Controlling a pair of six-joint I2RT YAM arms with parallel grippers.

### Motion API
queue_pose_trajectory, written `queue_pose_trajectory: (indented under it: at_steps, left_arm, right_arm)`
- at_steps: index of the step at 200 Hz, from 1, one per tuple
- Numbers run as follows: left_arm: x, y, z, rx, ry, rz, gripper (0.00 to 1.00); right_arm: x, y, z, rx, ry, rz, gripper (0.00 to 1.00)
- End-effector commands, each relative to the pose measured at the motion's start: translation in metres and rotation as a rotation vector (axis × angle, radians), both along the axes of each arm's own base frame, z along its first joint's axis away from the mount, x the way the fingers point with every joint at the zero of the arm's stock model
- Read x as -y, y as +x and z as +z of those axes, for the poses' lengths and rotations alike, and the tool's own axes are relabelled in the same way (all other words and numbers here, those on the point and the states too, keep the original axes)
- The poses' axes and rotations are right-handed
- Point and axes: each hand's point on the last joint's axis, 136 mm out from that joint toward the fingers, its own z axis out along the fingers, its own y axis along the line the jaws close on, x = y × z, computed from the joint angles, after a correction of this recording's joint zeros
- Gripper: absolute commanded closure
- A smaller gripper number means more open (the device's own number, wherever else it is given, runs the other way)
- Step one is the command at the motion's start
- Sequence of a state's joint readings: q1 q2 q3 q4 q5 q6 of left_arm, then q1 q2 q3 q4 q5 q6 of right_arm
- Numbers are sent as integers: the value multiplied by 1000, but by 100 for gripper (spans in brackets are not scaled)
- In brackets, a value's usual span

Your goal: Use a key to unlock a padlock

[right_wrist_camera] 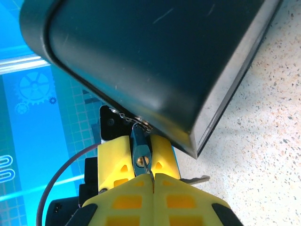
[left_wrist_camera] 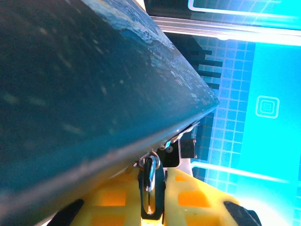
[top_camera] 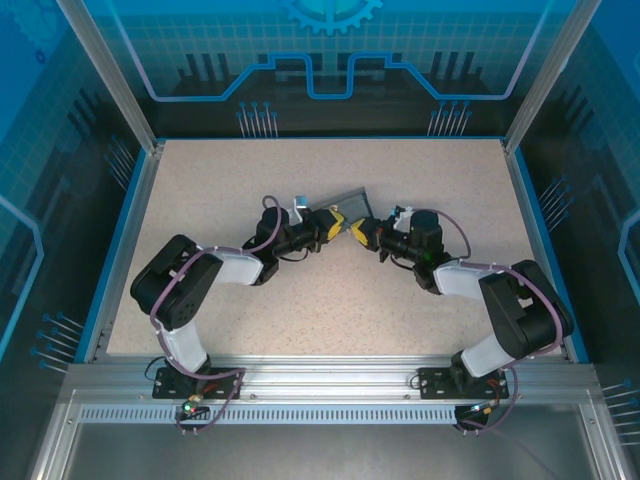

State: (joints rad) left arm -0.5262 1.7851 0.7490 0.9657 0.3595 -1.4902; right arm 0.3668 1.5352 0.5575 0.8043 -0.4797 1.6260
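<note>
Grip on the left: the left gripper [top_camera: 331,222] is clamped narrow on the padlock [right_wrist_camera: 140,149], one yellow finger on each flank. This likely stops the lock body swinging or twisting when something pushes into it.
Padlock place: near the middle of the table [top_camera: 300,300], between the two grippers and just under the lower edge of the dark box [right_wrist_camera: 150,56]. Its shackle [left_wrist_camera: 149,170] runs up to that edge and seems hooked there, though the join is partly hidden.
Padlock facing: the end with the brass spot is turned toward the right arm, which I judge deliberate, since it gives the key a straight line in.
Key [right_wrist_camera: 148,167]: a thin pale sliver poking from the seam of the right fingers, its tip at or just short of the brass spot. Whether it has entered cannot be told.
Grip on the right: the right gripper [top_camera: 360,233] is pinched flush on the key, since so thin a piece needs a hard pinch to carry a turn.
Step in hand: insertion, by my reading, with the turn not yet made.
Risk: a slight misalignment could bend or drop the key.
</note>
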Motion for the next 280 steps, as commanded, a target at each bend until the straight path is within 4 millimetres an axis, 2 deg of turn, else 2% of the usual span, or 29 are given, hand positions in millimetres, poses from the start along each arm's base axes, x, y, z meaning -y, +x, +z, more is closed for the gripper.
queue_pose_trajectory:
  at_steps: [1, 106, 136, 176, 197, 221, 240, 254, 280]
  left_arm:
    - [17, -19, 20, 59, -14, -110, 100]
    - [17, -23, 11, 66, 38, -120, 100]
    - [26, -26, 10, 66, 36, -142, 100]
    - [41, -32, 9, 59, 24, -171, 100]
    - [44, -34, 5, 47, 24, -173, 100]
    - [37, -31, -7, 4, 43, -126, 100]
    - [25, -28, -24, -53, 86, -59, 100]
    - [17, -25, -34, -84, 118, -20, 100]
    - [10, -21, -38, -102, 154, 8, 100]
  right_arm:
    - [-11, 8, 18, 35, 58, 11, 100]
    - [-18, 7, 16, -19, 94, 30, 100]
    - [-28, 12, 19, -1, 89, 38, 100]
    - [-40, 21, 13, 1, 71, 38, 100]
    - [-42, 23, 10, -3, 68, 41, 100]
    - [-41, 23, 11, 17, 37, 56, 100]
    - [-34, 23, 13, 37, 0, 56, 84]
    - [-29, 23, 14, 47, -21, 58, 67]
    - [-21, 20, 12, 52, -61, 72, 47]
